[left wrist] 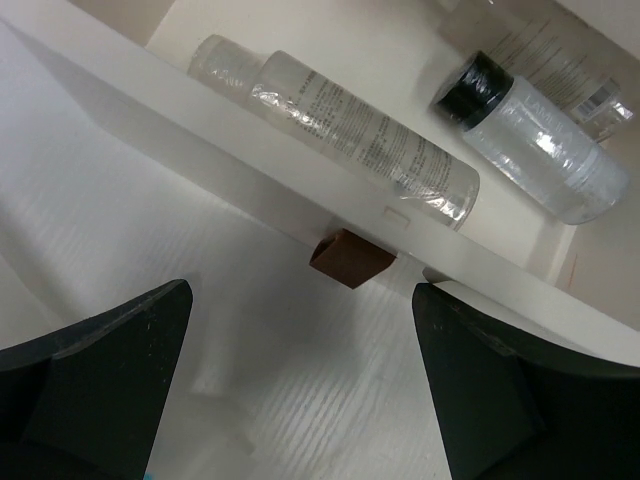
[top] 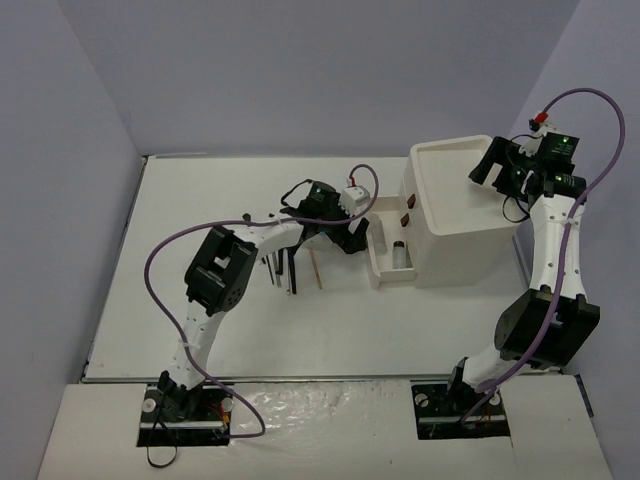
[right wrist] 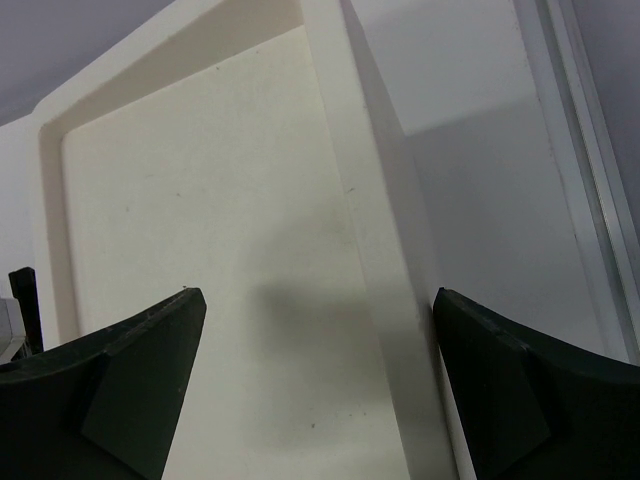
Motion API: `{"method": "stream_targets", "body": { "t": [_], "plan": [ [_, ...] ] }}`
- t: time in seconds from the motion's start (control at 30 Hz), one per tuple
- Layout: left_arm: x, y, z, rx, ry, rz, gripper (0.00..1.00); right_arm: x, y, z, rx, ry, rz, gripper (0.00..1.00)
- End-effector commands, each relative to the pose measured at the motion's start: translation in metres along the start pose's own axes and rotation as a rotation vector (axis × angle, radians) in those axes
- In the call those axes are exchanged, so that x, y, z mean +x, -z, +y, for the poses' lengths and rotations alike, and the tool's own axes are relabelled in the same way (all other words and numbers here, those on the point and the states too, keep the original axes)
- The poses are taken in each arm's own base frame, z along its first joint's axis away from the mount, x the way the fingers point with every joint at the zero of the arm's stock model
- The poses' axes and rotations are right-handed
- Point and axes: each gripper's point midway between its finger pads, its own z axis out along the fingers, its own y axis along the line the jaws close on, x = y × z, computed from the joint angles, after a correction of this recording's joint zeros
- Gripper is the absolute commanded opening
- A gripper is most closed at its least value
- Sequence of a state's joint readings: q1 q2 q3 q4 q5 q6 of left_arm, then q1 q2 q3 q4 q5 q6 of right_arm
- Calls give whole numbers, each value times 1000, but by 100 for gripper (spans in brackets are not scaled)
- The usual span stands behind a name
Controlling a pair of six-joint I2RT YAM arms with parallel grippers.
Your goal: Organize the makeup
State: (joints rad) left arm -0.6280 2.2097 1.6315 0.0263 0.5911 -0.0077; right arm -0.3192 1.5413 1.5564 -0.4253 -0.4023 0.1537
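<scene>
Several thin black brushes and a pale stick lie on the table left of the white box. Its low drawer stands partly out. It holds three clear bottles, one with a black cap. My left gripper is open and empty against the drawer's front. In the left wrist view the gripper has the brown knob between its fingers. My right gripper is open and empty over the box's top right edge. The white packets are hidden.
The box stands at the table's right side, close to the right edge. Brown knobs show on its front above the drawer. The purple walls close in the back and both sides. The left arm's elbow hangs beside the brushes.
</scene>
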Motion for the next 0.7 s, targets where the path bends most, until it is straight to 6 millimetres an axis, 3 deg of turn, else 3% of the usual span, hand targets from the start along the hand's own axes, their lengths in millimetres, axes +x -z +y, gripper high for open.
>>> {"method": "stream_targets", "body": {
  "t": [0.0, 0.23, 0.5, 0.67],
  "plan": [
    [-68, -6, -33, 78, -147, -145, 91, 12, -11, 23, -100, 20, 38, 94],
    [-96, -29, -48, 116, -172, -220, 91, 25, -20, 37, -125, 38, 77, 94],
    [-123, -58, -68, 181, -125, -332, 91, 29, -19, 38, -121, 47, 80, 94],
    [-136, -63, -68, 174, -91, -397, 91, 28, -16, 37, -110, 48, 72, 94]
  ]
}}
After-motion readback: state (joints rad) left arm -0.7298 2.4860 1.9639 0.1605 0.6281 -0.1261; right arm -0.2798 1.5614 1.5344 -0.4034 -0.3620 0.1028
